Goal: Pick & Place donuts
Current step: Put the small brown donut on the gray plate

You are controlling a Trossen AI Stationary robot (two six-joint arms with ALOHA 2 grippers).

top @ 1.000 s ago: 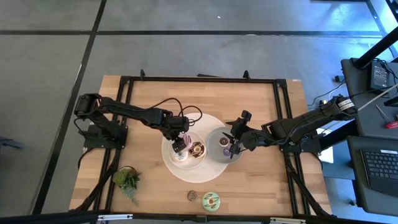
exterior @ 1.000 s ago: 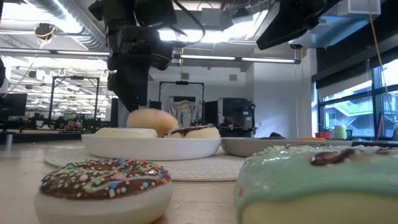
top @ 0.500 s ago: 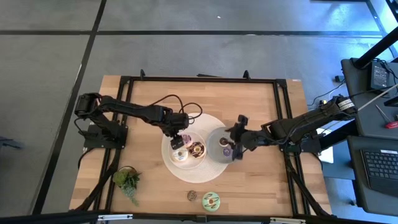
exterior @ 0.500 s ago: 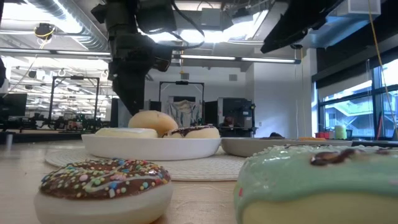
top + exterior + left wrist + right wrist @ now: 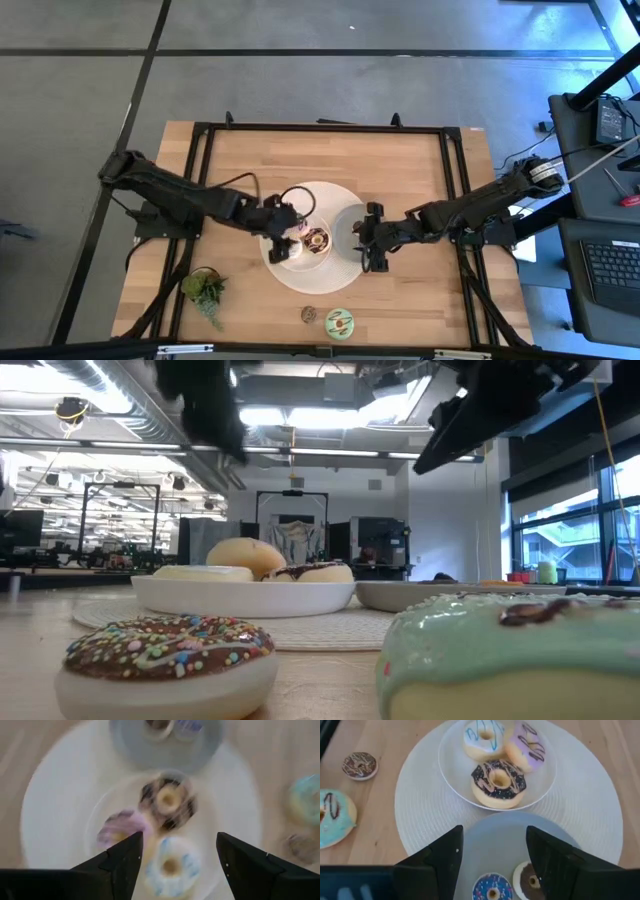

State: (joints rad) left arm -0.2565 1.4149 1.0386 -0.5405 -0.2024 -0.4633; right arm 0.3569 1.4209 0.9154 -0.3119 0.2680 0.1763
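Donuts fill the white dish at the middle of the round mat: a white-iced one, a pink-iced one and a chocolate one, all touching. On the grey dish beside it lie two mini donuts, one purple and one brown. Near the table's front edge sit a green-iced donut and a small chocolate donut, just beside each other.

Reaching across well above the table, the left arm has the left gripper over the white dish's edge, fingers spread wide and empty. From the other side the right arm stretches in, the right gripper above the grey dish, fingers also wide apart and empty.
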